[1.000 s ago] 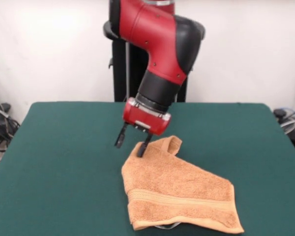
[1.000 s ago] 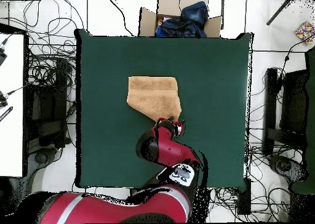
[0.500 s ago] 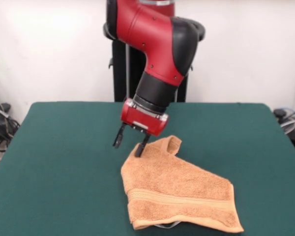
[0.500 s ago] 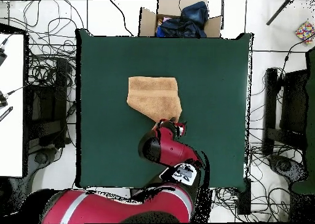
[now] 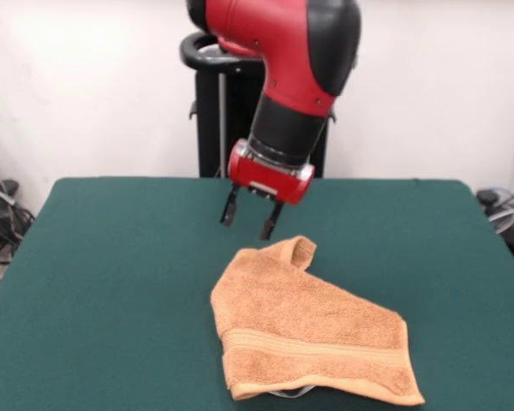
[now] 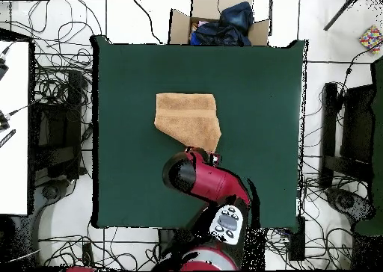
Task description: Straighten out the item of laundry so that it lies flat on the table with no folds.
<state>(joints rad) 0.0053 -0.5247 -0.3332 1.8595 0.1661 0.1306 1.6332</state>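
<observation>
Cloth: one orange-tan terry-cloth towel (image 5: pixel 308 338) with a woven border band, lying on the dark green felt-topped table (image 5: pixel 111 282), toward the camera side of the middle in the front view.
Lie of the cloth: not flat; it reads as a slanted, roughly triangular heap, one part doubled over another, and the corner nearest the arm curls up in a small loop.
End effector: the red and black arm's end effector (image 5: pixel 249 218) hangs in the air just above and beyond that curled corner, its two dark fingers (image 5: pixel 269 223) spread apart with nothing between them and clear of the cloth.
Progress: judged early or middling; the fold is still in, and no edge is laid out square.
Left to do: likely grip a corner, draw it outward, and smooth the curl.
Count: one towel, one table, one arm, one end effector.
</observation>
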